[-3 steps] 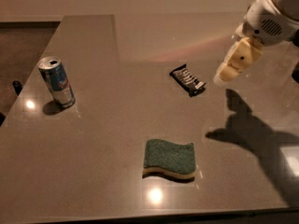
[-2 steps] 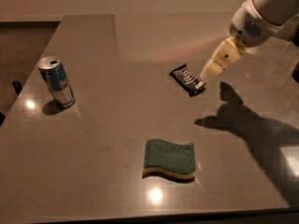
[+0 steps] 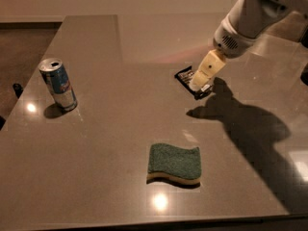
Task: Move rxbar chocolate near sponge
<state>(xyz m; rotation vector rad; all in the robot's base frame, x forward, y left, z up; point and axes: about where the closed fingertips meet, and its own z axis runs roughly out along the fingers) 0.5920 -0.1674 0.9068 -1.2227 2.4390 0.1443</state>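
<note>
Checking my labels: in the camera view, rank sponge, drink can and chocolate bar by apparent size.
1. sponge, nearest the camera.
2. drink can, farther back, so true order unsure.
3. rxbar chocolate, partly hidden by the gripper over it.

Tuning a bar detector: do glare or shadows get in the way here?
Camera view: warm, dim light; glare spots on the table near the sponge and beside the can; the arm casts a shadow right of the snack bar, which the gripper partly covers.

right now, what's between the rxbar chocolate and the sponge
Only bare table, in the camera view; the pincer hangs over the rxbar chocolate, away from the sponge.
</note>
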